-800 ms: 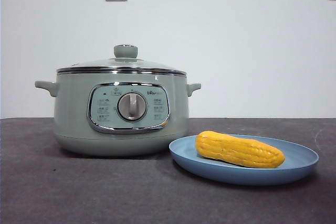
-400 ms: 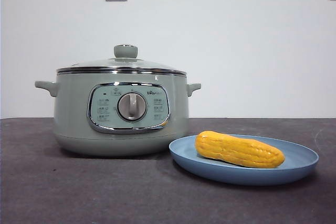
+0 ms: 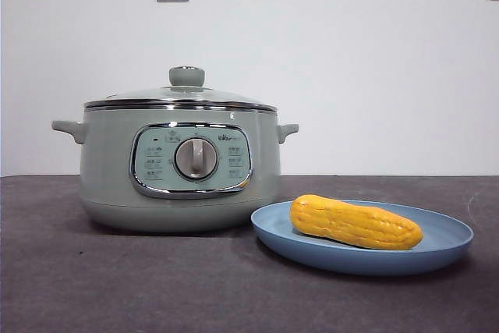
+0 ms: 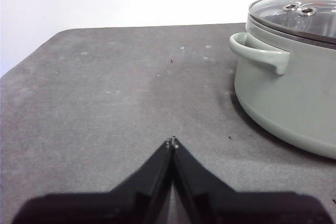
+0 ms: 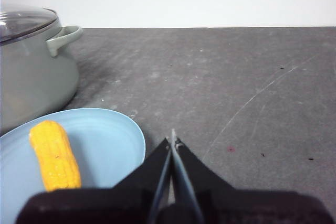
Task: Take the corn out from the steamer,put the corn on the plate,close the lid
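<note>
Front view: ribbed yellow corn (image 3: 355, 223) lying on matte blue plate (image 3: 448, 249), lower right; domed glass lid (image 3: 181, 96) seated on smooth sage steamer (image 3: 105, 169), center left. Left gripper (image 4: 171, 144) and right gripper (image 5: 172, 141) pressed together, empty.

The front view looks level across the table, close to the steamer (image 3: 180, 165) and plate (image 3: 437, 251). The left wrist view looks low over the table at the steamer's handle; the right wrist view shares the steamer and plate.
</note>
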Controlling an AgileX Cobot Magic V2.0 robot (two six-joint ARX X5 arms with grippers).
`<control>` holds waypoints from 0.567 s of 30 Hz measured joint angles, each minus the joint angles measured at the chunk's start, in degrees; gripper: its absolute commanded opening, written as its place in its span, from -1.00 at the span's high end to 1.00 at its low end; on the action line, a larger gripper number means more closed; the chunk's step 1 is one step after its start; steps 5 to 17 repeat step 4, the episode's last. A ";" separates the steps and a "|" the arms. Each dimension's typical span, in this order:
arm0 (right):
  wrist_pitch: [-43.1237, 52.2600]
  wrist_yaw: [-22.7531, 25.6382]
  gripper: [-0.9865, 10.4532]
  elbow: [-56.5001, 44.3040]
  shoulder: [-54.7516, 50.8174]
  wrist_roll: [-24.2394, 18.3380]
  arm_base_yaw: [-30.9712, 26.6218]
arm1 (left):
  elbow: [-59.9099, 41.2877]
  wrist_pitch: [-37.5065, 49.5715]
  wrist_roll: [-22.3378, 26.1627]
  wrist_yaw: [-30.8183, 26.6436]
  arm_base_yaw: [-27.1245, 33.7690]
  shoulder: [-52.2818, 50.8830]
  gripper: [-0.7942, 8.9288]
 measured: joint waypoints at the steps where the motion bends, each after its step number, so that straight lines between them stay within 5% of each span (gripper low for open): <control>1: -0.02 0.00 0.82 0.00 0.00 0.00 0.00 | 0.00 0.00 0.00 0.02 0.00 0.00 0.84; 17: 0.00 0.00 0.82 0.00 0.00 0.00 0.00 | 0.00 0.00 0.00 0.02 0.00 0.00 0.84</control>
